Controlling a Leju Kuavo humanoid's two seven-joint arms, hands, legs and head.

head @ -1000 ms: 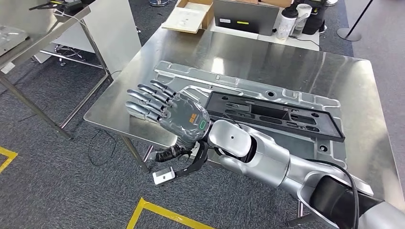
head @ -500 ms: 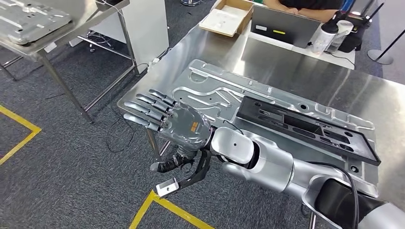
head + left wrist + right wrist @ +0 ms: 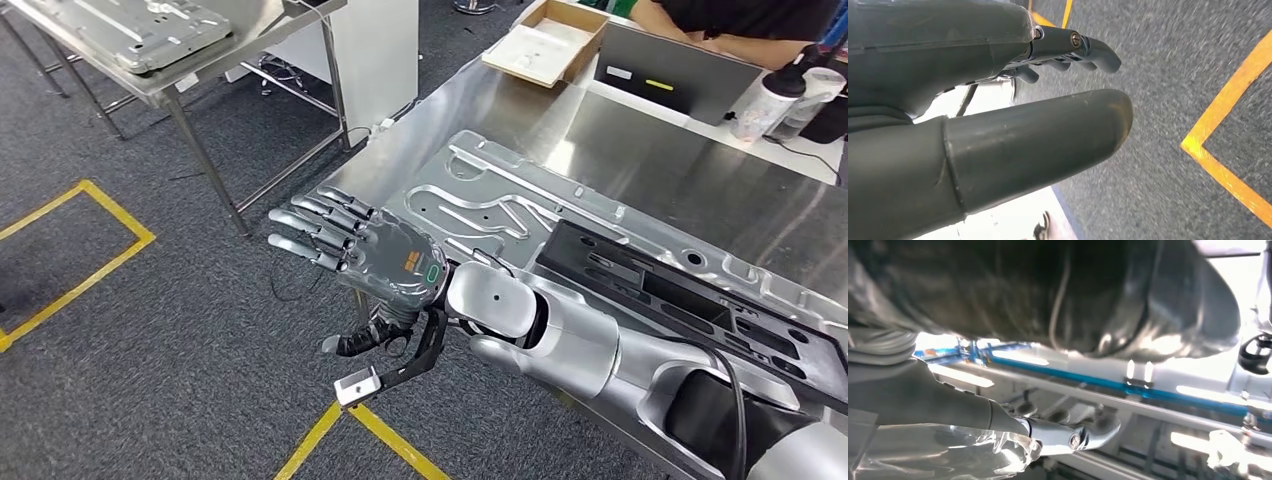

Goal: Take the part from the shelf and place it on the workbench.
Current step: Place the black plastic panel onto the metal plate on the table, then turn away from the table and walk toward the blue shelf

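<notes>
Currently, nothing is held by the right hand (image 3: 375,255), whose fingers are extended; the workbench (image 3: 640,165) edge may be struck if swung carelessly.

The right arm (image 3: 560,335) reaches toward ten o'clock, its hand (image 3: 375,258) flat, empty, fingers (image 3: 310,225) spread. The left hand (image 3: 973,100) holds nothing.

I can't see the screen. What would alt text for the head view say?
A silver robot arm reaches in from the lower right, its right hand open and empty, fingers spread over grey carpet beside a steel workbench. On the bench lie a stamped metal panel and a black plastic tray. Yellow floor tape marks the carpet.
</notes>
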